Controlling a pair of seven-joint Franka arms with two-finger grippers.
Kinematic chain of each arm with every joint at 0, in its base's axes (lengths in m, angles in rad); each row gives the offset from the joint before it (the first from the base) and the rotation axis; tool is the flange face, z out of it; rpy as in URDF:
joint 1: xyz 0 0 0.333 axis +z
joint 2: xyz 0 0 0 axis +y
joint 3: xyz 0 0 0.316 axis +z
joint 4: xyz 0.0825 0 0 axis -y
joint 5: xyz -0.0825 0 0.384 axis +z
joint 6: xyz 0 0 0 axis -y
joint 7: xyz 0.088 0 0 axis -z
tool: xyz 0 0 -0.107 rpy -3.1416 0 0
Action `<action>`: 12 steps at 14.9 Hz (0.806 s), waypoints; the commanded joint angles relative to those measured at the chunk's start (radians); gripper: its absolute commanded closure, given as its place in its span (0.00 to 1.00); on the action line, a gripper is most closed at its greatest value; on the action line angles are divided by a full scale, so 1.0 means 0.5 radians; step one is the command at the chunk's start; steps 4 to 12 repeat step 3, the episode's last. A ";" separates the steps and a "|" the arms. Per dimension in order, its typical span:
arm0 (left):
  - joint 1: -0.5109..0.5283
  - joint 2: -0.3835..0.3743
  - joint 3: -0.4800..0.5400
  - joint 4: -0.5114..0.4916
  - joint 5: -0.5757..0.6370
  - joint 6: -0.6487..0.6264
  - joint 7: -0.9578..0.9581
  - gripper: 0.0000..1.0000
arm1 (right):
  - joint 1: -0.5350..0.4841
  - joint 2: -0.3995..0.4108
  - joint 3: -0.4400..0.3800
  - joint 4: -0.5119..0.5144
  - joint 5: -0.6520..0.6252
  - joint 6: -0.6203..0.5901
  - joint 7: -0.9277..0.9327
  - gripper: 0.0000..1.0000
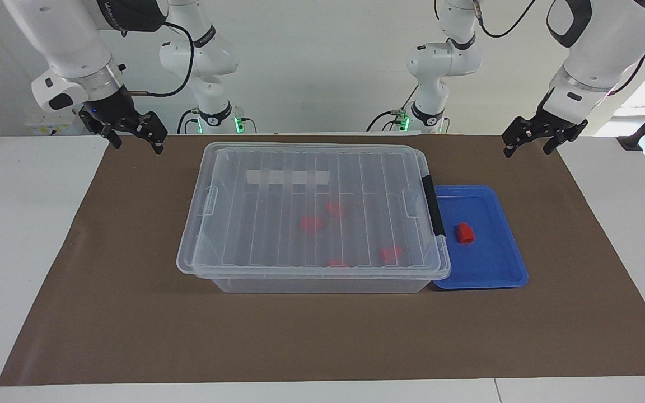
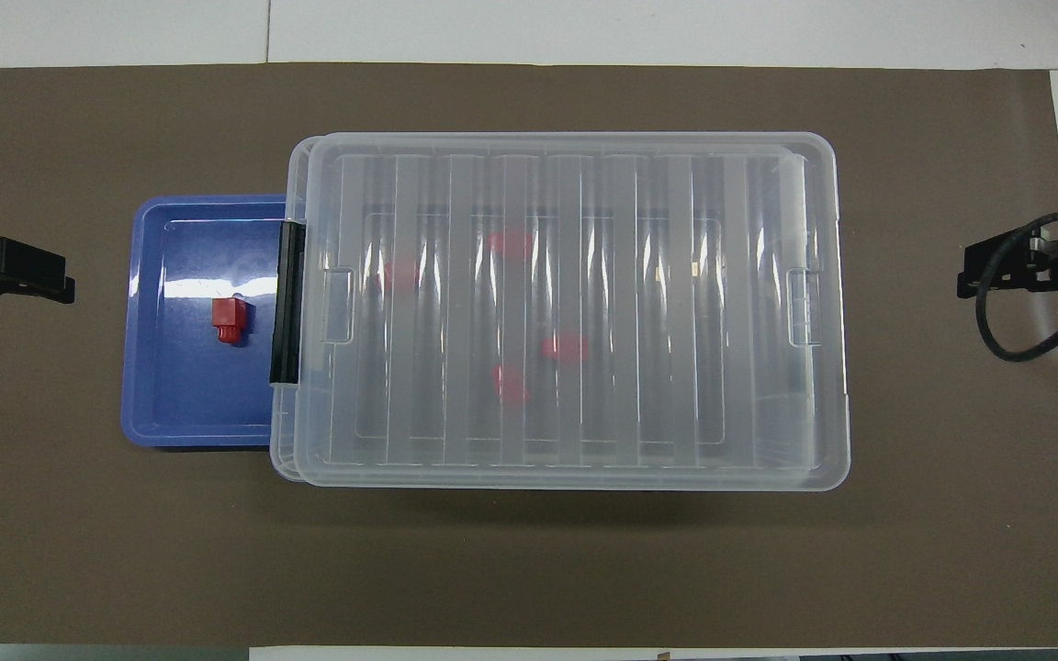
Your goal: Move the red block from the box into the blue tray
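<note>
the red block (image 1: pixel 465 233) lies in the blue tray (image 1: pixel 501 274) beside the lidded box (image 1: pixel 311 212). left claw (image 1: pixel 529 144) and right claw (image 1: pixel 135 140) hang wide, empty, over the table's (image 1: pixel 31 235) end edges.

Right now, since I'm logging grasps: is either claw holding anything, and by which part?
Nothing is held. Both the left claw and right claw hang open and empty; the red block lies in the blue tray.
</note>
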 commanded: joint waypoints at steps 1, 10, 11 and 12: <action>0.027 -0.013 -0.015 -0.008 -0.015 -0.019 0.032 0.00 | -0.002 0.001 0.003 0.009 -0.024 0.016 -0.052 0.00; 0.027 -0.013 -0.015 -0.005 -0.015 -0.019 0.032 0.00 | -0.002 0.001 0.003 0.009 -0.024 0.010 -0.052 0.00; 0.027 -0.013 -0.015 -0.005 -0.015 -0.019 0.032 0.00 | -0.002 0.001 0.003 0.009 -0.024 0.010 -0.052 0.00; 0.027 -0.013 -0.015 -0.005 -0.015 -0.019 0.032 0.00 | -0.002 0.001 0.003 0.009 -0.024 0.010 -0.052 0.00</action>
